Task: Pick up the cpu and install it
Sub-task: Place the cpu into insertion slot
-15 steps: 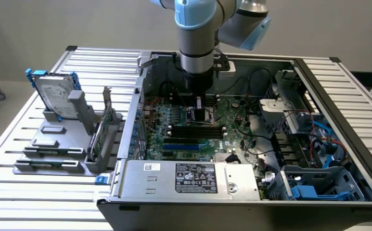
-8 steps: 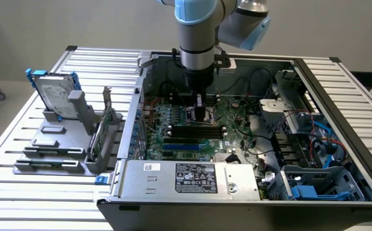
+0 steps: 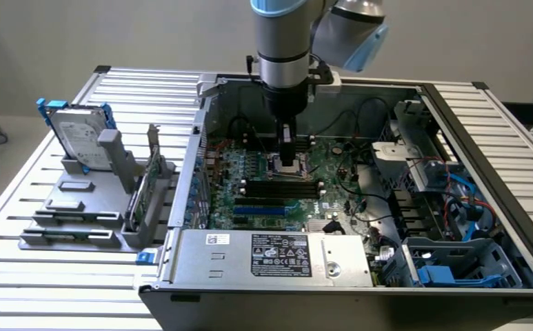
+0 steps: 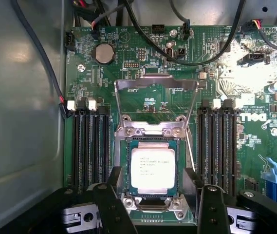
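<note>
The small, flat, square cpu with a dull silvery top (image 4: 153, 168) lies seated in the dark metal-framed motherboard socket (image 4: 150, 130). The socket's hinged silver load plate (image 4: 156, 84) stands flipped up, leaving the chip exposed. The black end effector (image 4: 155, 191) hovers just above with its fingers apart, one on either side of the chip, gripping nothing.

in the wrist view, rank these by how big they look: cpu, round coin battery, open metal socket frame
1. open metal socket frame, widest outline, though it stands tilted, so its lead over the cpu is unsure
2. cpu
3. coin battery
</note>
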{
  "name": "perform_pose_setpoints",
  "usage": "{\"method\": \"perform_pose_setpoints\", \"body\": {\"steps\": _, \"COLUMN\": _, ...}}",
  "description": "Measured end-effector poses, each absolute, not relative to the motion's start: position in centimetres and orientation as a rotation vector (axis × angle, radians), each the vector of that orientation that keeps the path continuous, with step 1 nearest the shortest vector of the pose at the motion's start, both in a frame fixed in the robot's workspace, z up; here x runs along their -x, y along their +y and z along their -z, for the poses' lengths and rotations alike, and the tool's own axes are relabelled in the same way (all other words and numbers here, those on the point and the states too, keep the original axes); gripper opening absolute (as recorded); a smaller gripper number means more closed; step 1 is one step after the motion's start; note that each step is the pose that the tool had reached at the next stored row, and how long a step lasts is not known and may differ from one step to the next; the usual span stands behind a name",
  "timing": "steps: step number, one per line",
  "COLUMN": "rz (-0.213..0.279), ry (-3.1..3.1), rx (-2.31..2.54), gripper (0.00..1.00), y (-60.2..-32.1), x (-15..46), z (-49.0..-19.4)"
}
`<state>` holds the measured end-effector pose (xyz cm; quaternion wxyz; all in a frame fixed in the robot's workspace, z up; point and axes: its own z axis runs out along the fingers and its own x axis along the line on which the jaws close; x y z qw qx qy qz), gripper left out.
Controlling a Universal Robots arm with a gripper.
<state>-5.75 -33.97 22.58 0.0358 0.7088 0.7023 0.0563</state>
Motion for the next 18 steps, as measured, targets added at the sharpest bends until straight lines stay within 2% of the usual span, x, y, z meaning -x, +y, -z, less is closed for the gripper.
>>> {"method": "perform_pose_setpoints", "body": {"steps": 2, "rz": -0.173, "ry": 2.157, "rx": -2.178, "gripper": 0.6, "y": -34.0, "x": 5.8, "z": -23.1}}
{"method": "perform_pose_setpoints", "body": {"steps": 4, "rz": -0.173, "ry": 2.157, "rx": -2.178, "gripper": 0.46, "y": -34.0, "x": 6.0, "z": -23.4}}
{"method": "perform_pose_setpoints", "body": {"steps": 5, "rz": -0.173, "ry": 2.157, "rx": -2.178, "gripper": 0.46, "y": -34.0, "x": 6.1, "z": -23.5}}
{"method": "perform_pose_setpoints", "body": {"steps": 8, "rz": -0.171, "ry": 2.157, "rx": -2.179, "gripper": 0.29, "y": -34.1, "x": 6.7, "z": -23.6}}
{"method": "perform_pose_setpoints", "body": {"steps": 9, "rz": -0.17, "ry": 2.158, "rx": -2.18, "gripper": 0.29, "y": -34.1, "x": 6.9, "z": -23.6}}
{"method": "perform_pose_setpoints", "body": {"steps": 11, "rz": -0.167, "ry": 2.159, "rx": -2.181, "gripper": 0.17, "y": -34.2, "x": 7.4, "z": -23.6}}
{"method": "perform_pose_setpoints", "body": {"steps": 12, "rz": -0.165, "ry": 2.16, "rx": -2.182, "gripper": 0.17, "y": -34.2, "x": 7.7, "z": -23.6}}
{"method": "perform_pose_setpoints", "body": {"steps": 13, "rz": -0.164, "ry": 2.161, "rx": -2.183, "gripper": 0.11, "y": -34.2, "x": 7.9, "z": -23.6}}
{"method": "perform_pose_setpoints", "body": {"steps": 18, "rz": -0.15, "ry": 2.168, "rx": -2.191, "gripper": 0.11, "y": -34.3, "x": 8.9, "z": -23.6}}
